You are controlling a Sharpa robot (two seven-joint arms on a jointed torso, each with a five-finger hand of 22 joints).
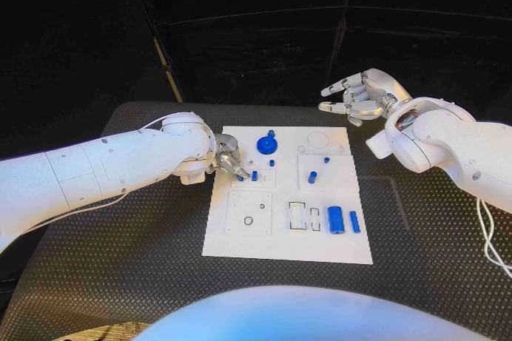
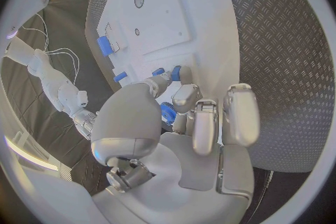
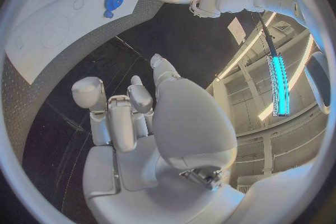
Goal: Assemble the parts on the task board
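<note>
task board (image 1: 286, 245): lying in the middle of the black table (image 1: 118, 267), long axis running away from the robot.
parts: a blue cylinder (image 1: 335, 220) and slim peg (image 1: 354, 222) lying lengthwise near its right edge; a round blue piece (image 1: 267, 144) sitting at the far end.
left hand (image 1: 228, 163): hovering at the board's left edge, fingers curling over a small blue peg (image 2: 175, 73); cannot tell whether it is grasping it.
right hand (image 1: 361, 95): hanging beyond the far right corner, fingers loosely curled, holding nothing.

both robot hands (image 1: 228, 160) (image 1: 361, 97) loosely curled
</note>
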